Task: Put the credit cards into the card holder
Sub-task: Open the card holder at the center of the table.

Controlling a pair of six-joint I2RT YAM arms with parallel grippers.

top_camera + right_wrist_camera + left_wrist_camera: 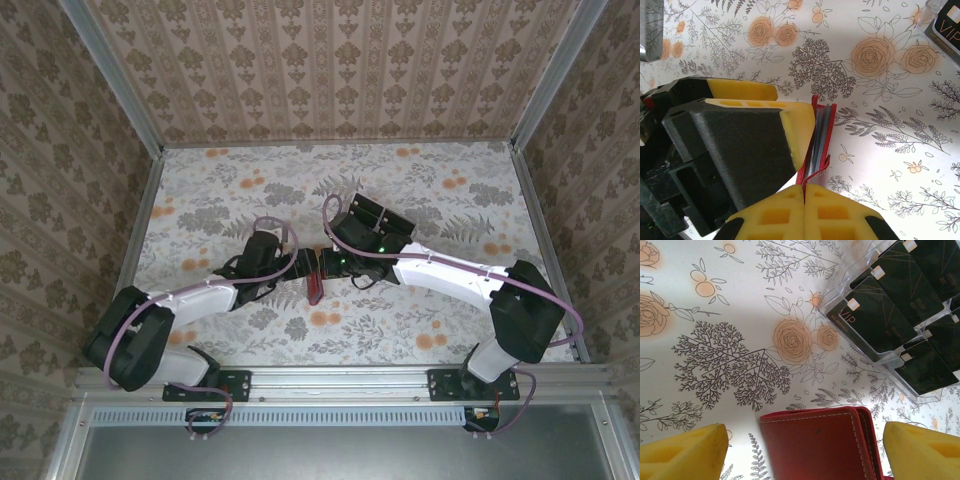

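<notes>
Red card holder [314, 285] about mid-table, a bit toward the near edge, right where both grippers meet. Up on edge, not flat. Covers slightly parted, greyish layers between them in the right wrist view; lining or card, can't tell.

Open left gripper [805, 452]: yellow foam pads [685, 452] wide apart, holder framed in the gap in the left wrist view. Bare strip of table [740, 290] between holder and one pad. Holder's thick edge tight up beside the other pad; touching or not, can't tell. In the right wrist view, nearer left pad close alongside the holder's red cover, second pad further back and apart from it.

Closed right gripper [804, 207]: pads pressed together, seam only. Holder's lower red flap down to that seam; pinched or just resting against the foam, can't tell.

Black glossy credit cards [880, 315] in clear slotted tray [839, 287], overlapped in rows. "VIP" legible on the nearest one. Tray just beyond the holder toward the far edge, slightly toward the right edge, near but apart from it.
</notes>
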